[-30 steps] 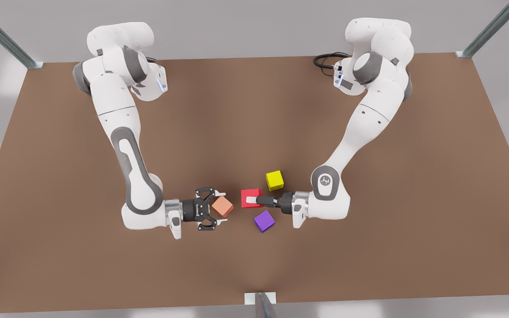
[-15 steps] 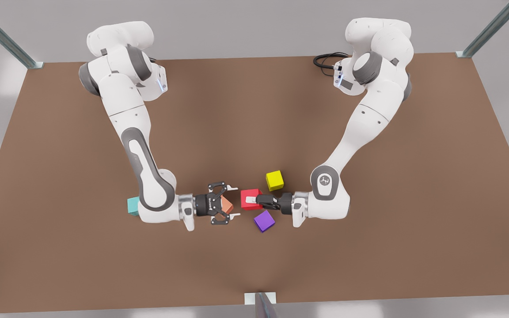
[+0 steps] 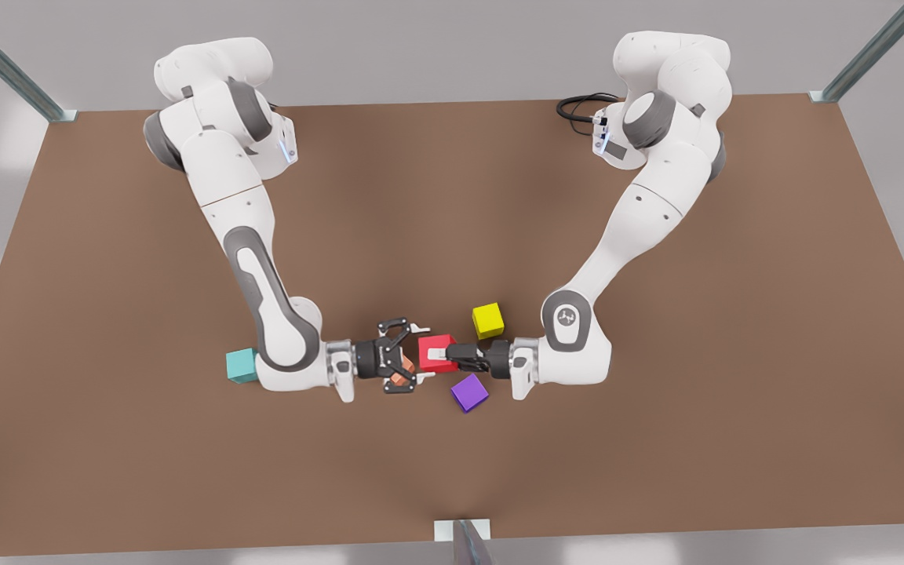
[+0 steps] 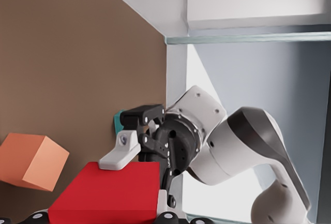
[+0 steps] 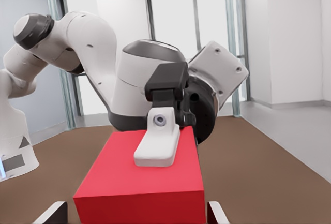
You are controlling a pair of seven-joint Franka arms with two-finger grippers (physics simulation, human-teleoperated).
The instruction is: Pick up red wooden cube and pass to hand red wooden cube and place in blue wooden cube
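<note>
- Currently I see the small bright red wooden cube [image 3: 430, 345] clamped in the left pincer [image 3: 446, 357], which belongs to the arm on the front view's right and is stretched out level towards the middle of the brown desk [image 3: 107, 314].
- One white finger pad [image 5: 158, 146] of that pincer lies flat on the cube's top face in the right wrist view; I cannot see the opposing pad.
- From the wrist views the cube appears to be held off the desk rather than resting on it.
- I note the right pincer [image 3: 413, 355], on the arm at the front view's left, facing the left one with its fingers apart.
- Its two tips stand either side of the cube's near end, with a gap visible on each side in the right wrist view.
- In the left wrist view one of its white pads [image 4: 120, 154] sits at the far top edge of the cube; I cannot tell whether it touches.
- A salmon-orange cube [image 3: 399, 378] lies on the desk beneath the right pincer, partly hidden by it.
- The small teal wooden cube [image 3: 241, 366] rests on the desk just beside the right arm's wrist, well apart from the red cube.
- A yellow cube [image 3: 488, 320] and a purple cube [image 3: 469, 392] sit on the desk on either side of the left pincer.
</note>
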